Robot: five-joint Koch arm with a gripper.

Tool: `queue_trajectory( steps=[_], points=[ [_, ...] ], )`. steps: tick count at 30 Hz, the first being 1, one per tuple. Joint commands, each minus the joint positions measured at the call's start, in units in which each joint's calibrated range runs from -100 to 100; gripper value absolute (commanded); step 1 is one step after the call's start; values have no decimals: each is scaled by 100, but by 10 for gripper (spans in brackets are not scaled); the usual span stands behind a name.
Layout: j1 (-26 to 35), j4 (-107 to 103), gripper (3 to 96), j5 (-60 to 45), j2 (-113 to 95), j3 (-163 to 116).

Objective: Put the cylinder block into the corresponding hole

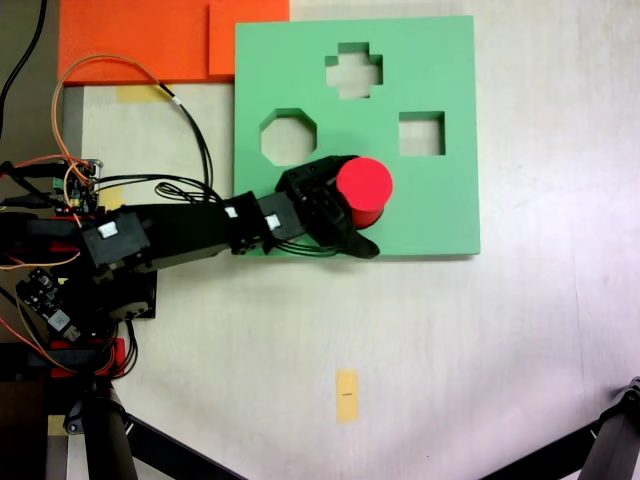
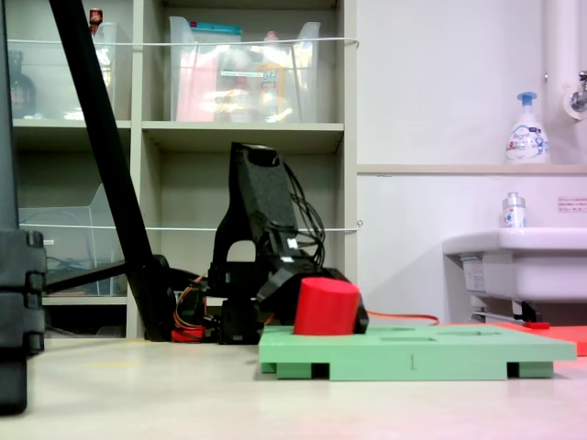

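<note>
Over the green board (image 1: 440, 210), the gripper (image 1: 345, 212) flanks the cylinder block (image 1: 363, 190).

The arm (image 1: 170, 238) reaches from its base at the first exterior view's left out toward the right, raised high at the elbow. In the second exterior view its upper link (image 2: 261, 206) stands steeply and the forearm slopes down. The gripper (image 1: 352, 208) has its jaws open around the cylinder (image 1: 364, 188), one on either side.
</note>
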Motion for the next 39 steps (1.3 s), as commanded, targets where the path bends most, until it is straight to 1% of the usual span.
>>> queue_trajectory(
  steps=[1,10,13,14,16,18,21,24,27,29,32,36,38,39],
  points=[
    [-10,544,833,-59,467,462],
    [15,737,832,-63,1025,771],
    [15,1266,816,-63,1849,1061],
    [15,1430,755,-63,2115,1160],
    [0,1690,603,-63,2394,1200],
    [-10,1806,495,-63,2422,1110],
    [-15,1940,446,-63,2366,881],
    [-15,2239,336,-63,2296,532],
    [0,2441,246,-63,2212,313],
    [5,2489,238,-63,2073,153],
    [5,2509,174,-54,1835,-166],
    [5,2807,167,-49,1556,-664],
    [-24,3135,94,-44,1235,-1163],
    [-34,3240,89,-44,1137,-1292]
  ],
)
